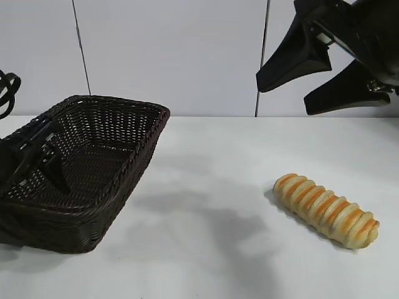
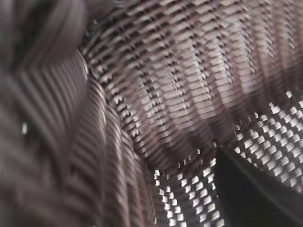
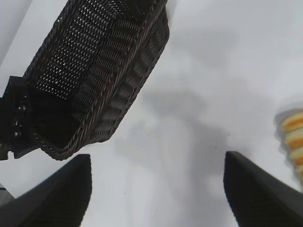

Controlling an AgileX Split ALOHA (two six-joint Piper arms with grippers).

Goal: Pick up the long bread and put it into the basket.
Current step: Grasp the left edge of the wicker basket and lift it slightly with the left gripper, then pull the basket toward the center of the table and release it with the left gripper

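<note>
The left tool sits partly hidden inside the basket; the long bread is cut off in the right wrist view.

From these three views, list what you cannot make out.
- Left pincer: open or shut cannot be told; it is a dark shape inside the basket in the exterior view, and wicker fills the left wrist view.
- Long bread: cut off by the right wrist view's edge.
- Right pincer: arm behind it cropped in the exterior view.

right gripper raised, jaws spread wide
</note>
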